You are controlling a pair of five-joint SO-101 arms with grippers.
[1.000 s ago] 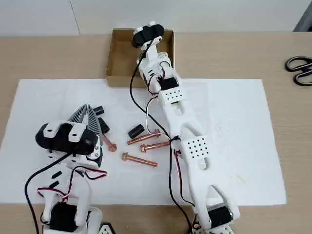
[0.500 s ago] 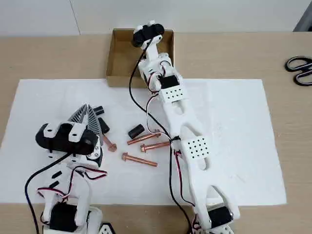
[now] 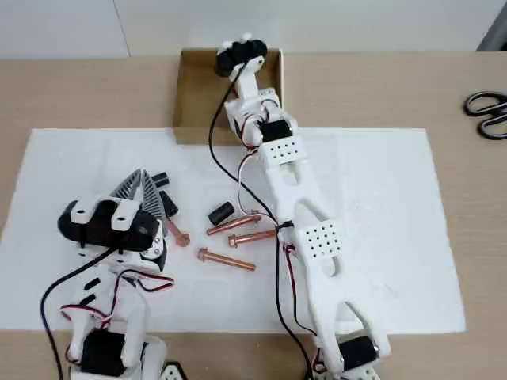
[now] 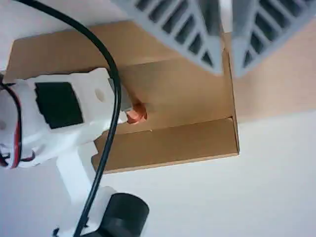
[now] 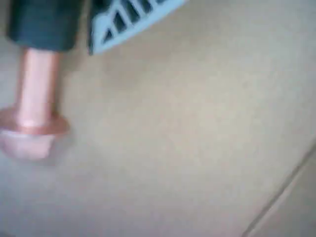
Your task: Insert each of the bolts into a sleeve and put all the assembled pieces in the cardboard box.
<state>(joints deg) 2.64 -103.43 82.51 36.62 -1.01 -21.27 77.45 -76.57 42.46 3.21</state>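
Note:
My right gripper [image 4: 129, 109] hangs inside the cardboard box [image 3: 188, 95], shut on an assembled piece. This piece is a copper bolt [image 5: 34, 94] in a black sleeve [image 5: 42, 22], with its head pointing down just above the box floor [image 5: 187, 123]. One grey finger [image 5: 128, 17] lies beside the sleeve. My left gripper [image 3: 142, 174] is shut and holds nothing, low over the paper at the left. Beside it lie two loose sleeves [image 3: 161, 178] [image 3: 168, 204] and a short bolt [image 3: 177, 232]. A third sleeve [image 3: 221, 212] and three long bolts [image 3: 234, 225] [image 3: 253, 236] [image 3: 226, 260] lie mid-sheet.
A white paper sheet [image 3: 380, 206] covers the middle of the wooden table. Scissors [image 3: 487, 115] lie at the far right edge. The right arm [image 3: 305, 214] stretches diagonally across the sheet, passing just right of the loose bolts.
The right arm has edged slightly deeper over the box. The left arm and the loose parts have stayed put.

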